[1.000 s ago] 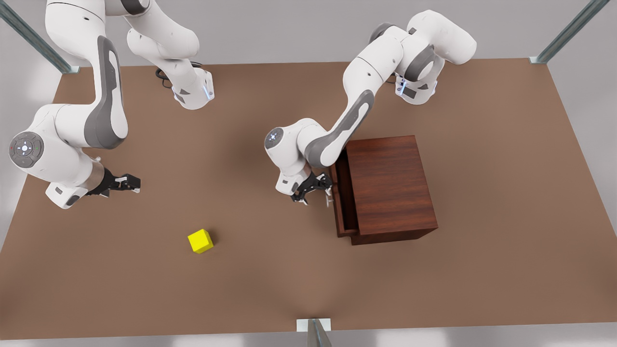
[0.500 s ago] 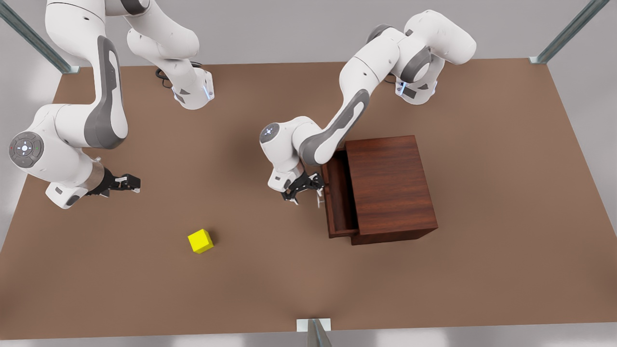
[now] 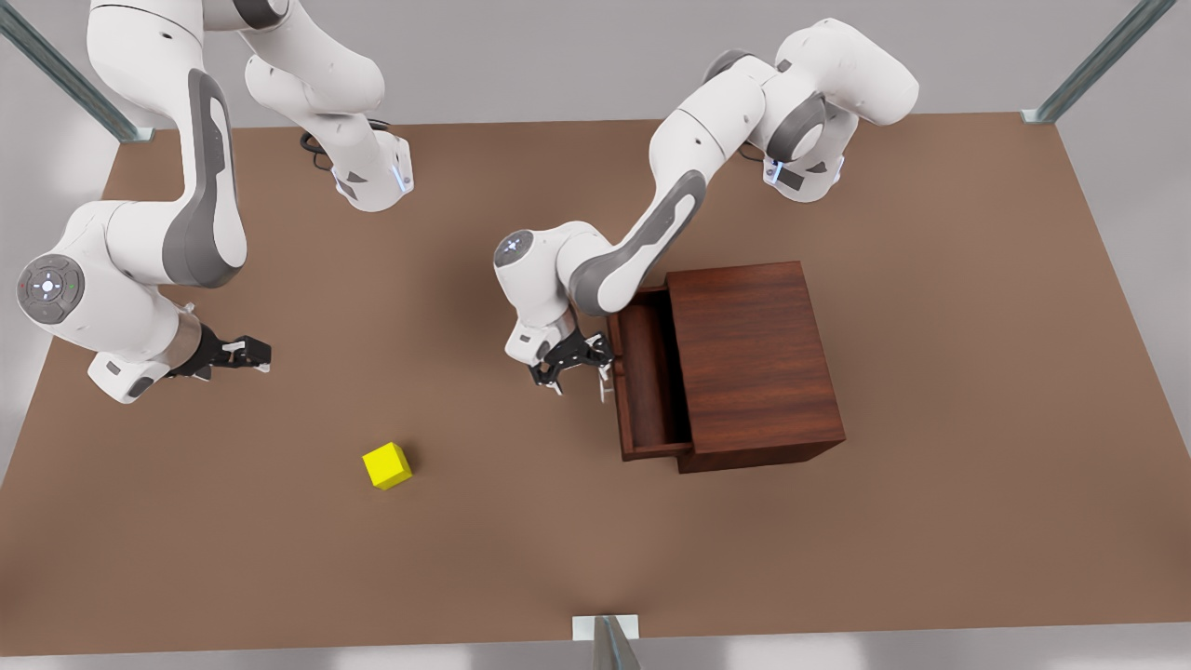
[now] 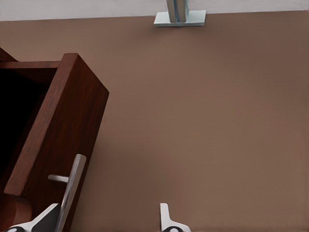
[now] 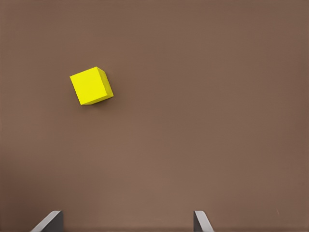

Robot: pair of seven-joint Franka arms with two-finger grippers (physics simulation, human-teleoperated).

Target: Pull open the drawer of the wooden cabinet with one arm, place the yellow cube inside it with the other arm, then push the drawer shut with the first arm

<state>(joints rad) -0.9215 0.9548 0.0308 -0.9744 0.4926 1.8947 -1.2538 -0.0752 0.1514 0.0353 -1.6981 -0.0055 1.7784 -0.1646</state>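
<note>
Front view: wood-grained boxy cabinet (image 3: 754, 358)

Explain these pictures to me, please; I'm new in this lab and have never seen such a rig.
These are simulator renders of two white robot arms on a brown table. The wide picture is from a camera looking down on the scene. The other two are from cameras on each arm's wrist. The left end effector is open, with the silver handle of the partly open drawer between its fingers. The drawer belongs to the wooden cabinet. The right end effector is open and holds nothing. It waits above the table, apart from the yellow cube lying there.
</note>
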